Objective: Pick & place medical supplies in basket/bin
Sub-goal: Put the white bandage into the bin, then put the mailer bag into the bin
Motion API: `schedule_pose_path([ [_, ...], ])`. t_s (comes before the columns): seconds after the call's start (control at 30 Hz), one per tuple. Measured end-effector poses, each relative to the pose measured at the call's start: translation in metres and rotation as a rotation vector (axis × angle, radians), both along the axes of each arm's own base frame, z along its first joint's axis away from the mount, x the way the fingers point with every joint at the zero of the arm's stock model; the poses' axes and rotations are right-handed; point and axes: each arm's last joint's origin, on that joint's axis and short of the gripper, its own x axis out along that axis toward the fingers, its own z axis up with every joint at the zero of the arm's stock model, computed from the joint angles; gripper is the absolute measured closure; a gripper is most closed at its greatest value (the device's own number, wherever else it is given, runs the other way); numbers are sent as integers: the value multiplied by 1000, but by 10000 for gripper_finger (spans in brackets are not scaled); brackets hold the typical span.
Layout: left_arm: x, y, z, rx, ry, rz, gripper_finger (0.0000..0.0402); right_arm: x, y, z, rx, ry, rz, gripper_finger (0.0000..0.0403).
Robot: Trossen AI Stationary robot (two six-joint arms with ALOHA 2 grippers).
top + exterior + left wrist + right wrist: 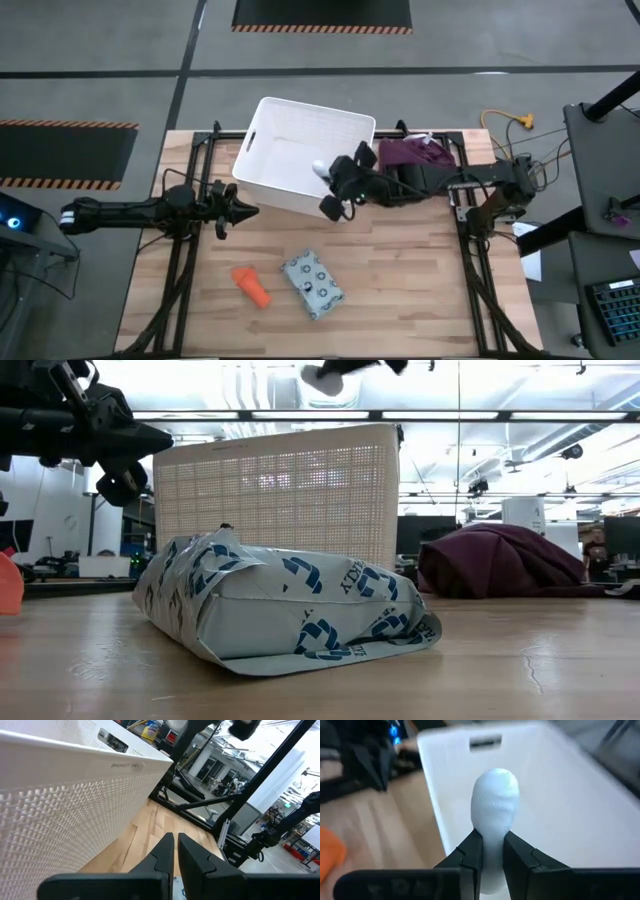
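The white bin (290,150) stands at the table's far middle and fills the low view's centre (275,495). My right gripper (333,178) hovers over the bin's near right corner, shut on a small white rounded piece (495,800), a vial or a tube, I cannot tell which. The grey-blue dotted packet (312,285) lies flat near the front edge (290,605), and the orange tapered piece (252,285) lies to its left. My left gripper (248,211) waits shut beside the bin's near wall (75,800), above the table. My right gripper pinches the white piece by its lower end (492,840) between the two fingers. Its rounded free end (496,785) sticks out past the fingertips. The piece is lifted clear, above the bin's rim, and shows at the top of the low view (322,378).
A maroon cloth heap (415,152) lies right of the bin at the far edge (500,560). Bare wood spans the table's near half around the packet and the orange piece. Black frame rails (185,260) run along both sides of the table.
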Motion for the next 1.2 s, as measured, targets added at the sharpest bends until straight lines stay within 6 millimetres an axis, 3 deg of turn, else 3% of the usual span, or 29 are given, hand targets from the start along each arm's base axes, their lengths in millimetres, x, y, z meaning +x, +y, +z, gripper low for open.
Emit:
schedule_pose_path([
  [0.13, 0, 0, 0, 0, 0, 1, 396, 0, -17, -17, 151, 69, 64, 348],
  [0.23, 0, 0, 0, 0, 0, 3, 396, 0, -29, -23, 257, 74, 62, 322],
  [0.47, 0, 0, 0, 0, 0, 2, 396, -3, -42, -32, 284, 122, 30, 217],
  [0.77, 0, 0, 0, 0, 0, -1, 396, -2, -41, -24, 304, 43, 34, 102],
  [0.87, 0, 0, 0, 0, 0, -1, 396, 1, -27, -3, 238, -110, 152, 94],
  [1.0, 0, 0, 0, 0, 0, -1, 396, 5, 16, 21, 86, -248, 510, 100],
  [1.2, 0, 0, 0, 0, 0, 0, 396, 4, 71, 1, 9, -127, 760, 117],
])
